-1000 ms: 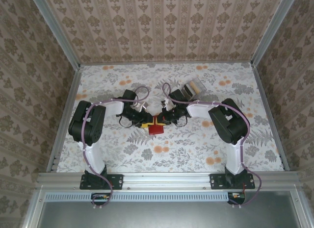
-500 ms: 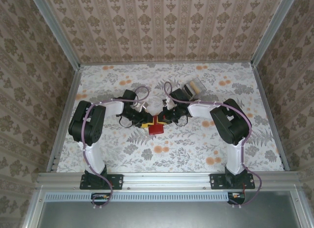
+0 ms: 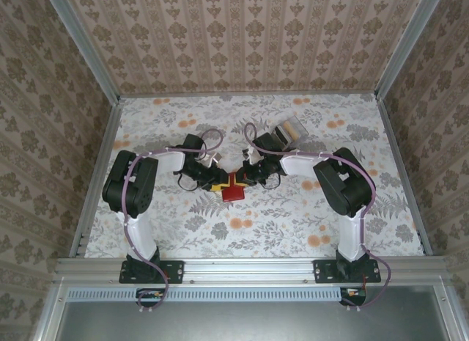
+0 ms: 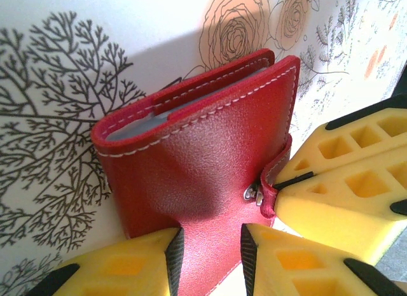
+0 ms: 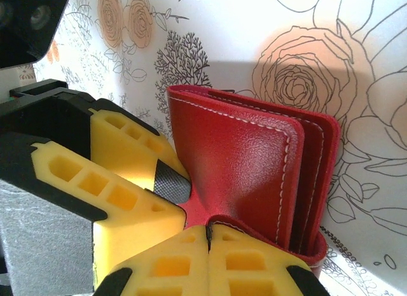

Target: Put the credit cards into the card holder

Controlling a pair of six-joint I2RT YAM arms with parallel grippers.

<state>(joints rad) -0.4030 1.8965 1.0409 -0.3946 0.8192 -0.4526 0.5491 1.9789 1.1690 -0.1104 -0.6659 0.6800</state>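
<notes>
The red card holder [image 4: 210,149] stands slightly open on the flowered tabletop [image 4: 57,86] — left claw [image 4: 210,261] part-way open at its near cover, right claw [image 4: 283,184] pinching its tab.

- Your two arms fold inward from their bases, with the elbows swung out to either side and the wrists meeting at mid-table.
- Your left gripper [image 3: 217,184] points right. Its yellow fingers [image 4: 127,270] stand part-way apart, over the cover of the card holder [image 4: 203,156].
- Your right gripper [image 3: 244,178] points left, almost tip to tip with the left one. Its fingers [image 5: 254,264] press flat together, pinching the card holder's tab.
- Both wrists tilt downward.
</notes>
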